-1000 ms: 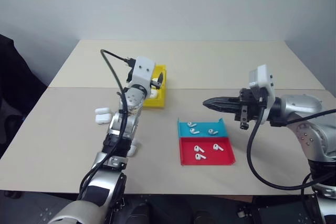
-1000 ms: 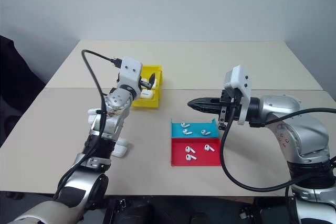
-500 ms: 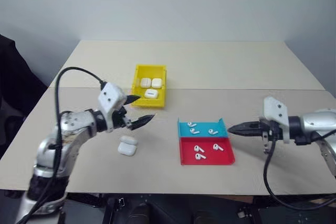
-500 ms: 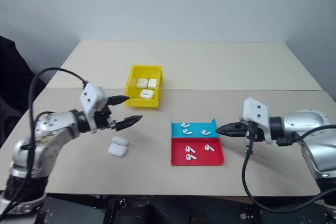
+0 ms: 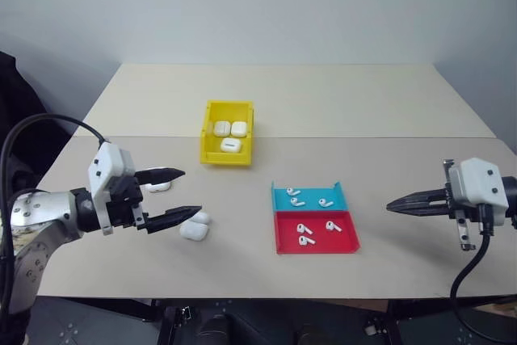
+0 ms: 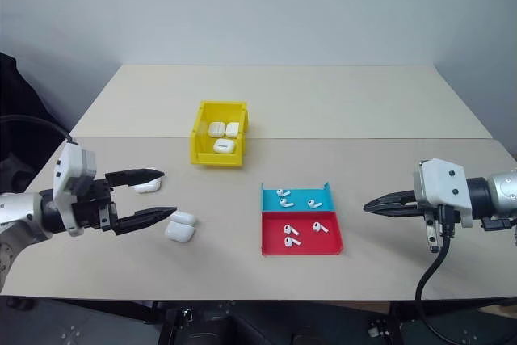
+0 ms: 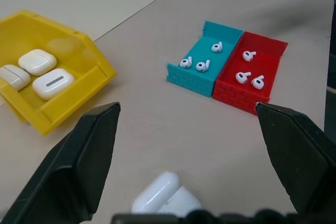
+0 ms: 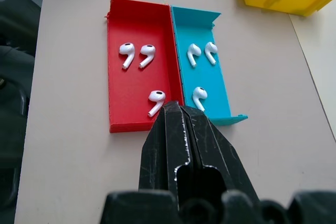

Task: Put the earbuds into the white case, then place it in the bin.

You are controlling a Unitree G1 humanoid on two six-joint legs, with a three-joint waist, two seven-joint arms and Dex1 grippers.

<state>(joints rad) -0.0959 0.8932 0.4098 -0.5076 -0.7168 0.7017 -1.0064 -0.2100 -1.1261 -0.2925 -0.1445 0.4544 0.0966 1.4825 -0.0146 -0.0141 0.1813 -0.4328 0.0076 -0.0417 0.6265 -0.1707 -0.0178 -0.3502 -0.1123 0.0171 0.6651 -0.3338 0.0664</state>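
Loose white earbuds lie in a blue tray (image 5: 333, 194) and a red tray (image 5: 321, 245), three earbuds (image 8: 200, 52) in blue and three earbuds (image 8: 137, 53) in red. The yellow bin (image 5: 207, 133) behind them holds three white cases (image 5: 231, 144). One more white case lies open on the table, and another case (image 5: 157, 187) sits to its left. My left gripper (image 5: 192, 191) hovers open and empty beside these cases, pointing toward the trays. My right gripper (image 5: 390, 205) is shut and empty, its tip to the right of the trays.
The beige table (image 5: 323, 111) has a seam running across it behind the trays. A pale wall stands beyond its far edge. Black cables trail from both wrists.
My left arm pulled back from over the bin to the near left and now hovers beside the loose cases, still open. My right gripper drew away to the right of the trays, still shut.
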